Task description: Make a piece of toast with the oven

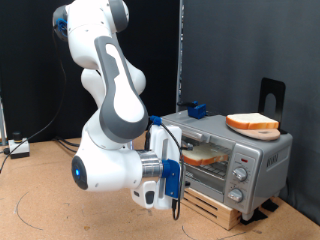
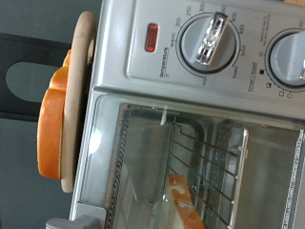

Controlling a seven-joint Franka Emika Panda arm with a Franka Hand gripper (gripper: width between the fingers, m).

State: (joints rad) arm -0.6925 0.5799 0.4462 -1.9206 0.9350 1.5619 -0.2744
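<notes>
The silver-grey oven stands on a wooden crate at the exterior view's right, and its glass door looks shut. The piece of toast lies on the inner wire rack behind the glass; it also shows in the wrist view. A second bread slice lies on a round wooden board on top of the oven. My gripper hangs low just in front of the oven's door, on the exterior view's left of it. Its fingers do not show in the wrist view.
Two knobs and a red indicator lamp sit on the oven's side panel. A black stand rises behind the oven. A cable box lies on the brown table at the exterior view's left.
</notes>
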